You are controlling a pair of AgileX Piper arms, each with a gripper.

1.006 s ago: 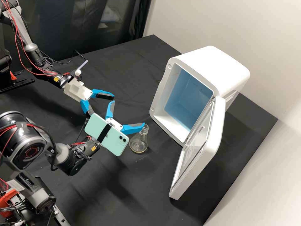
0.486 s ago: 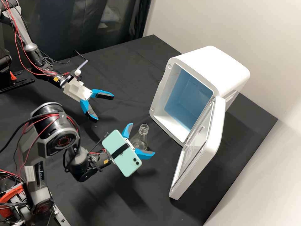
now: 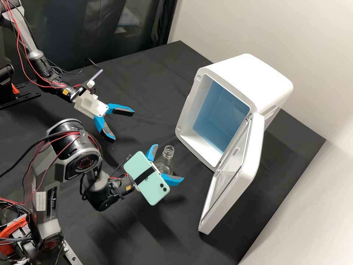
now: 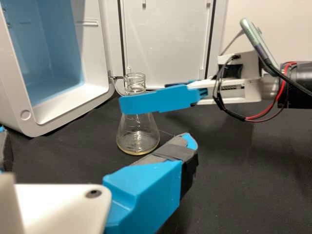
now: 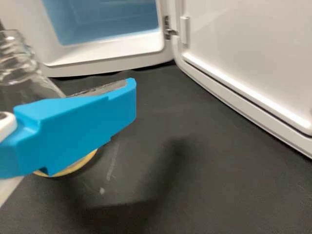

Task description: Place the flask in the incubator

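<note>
Upright flask (image 4: 138, 132) before open incubator (image 4: 58, 105), right tool (image 4: 132, 102) at its neck

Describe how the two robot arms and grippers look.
The left arm and right arm are dark grey with red and black cables. The left gripper and right gripper each have a white body and two tapered bright blue fingers. A mint-green phone is strapped at the right wrist.

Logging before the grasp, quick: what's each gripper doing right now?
Left gripper: open, empty.
Right gripper: open, fingers either side of the flask, not closed on it.
</note>
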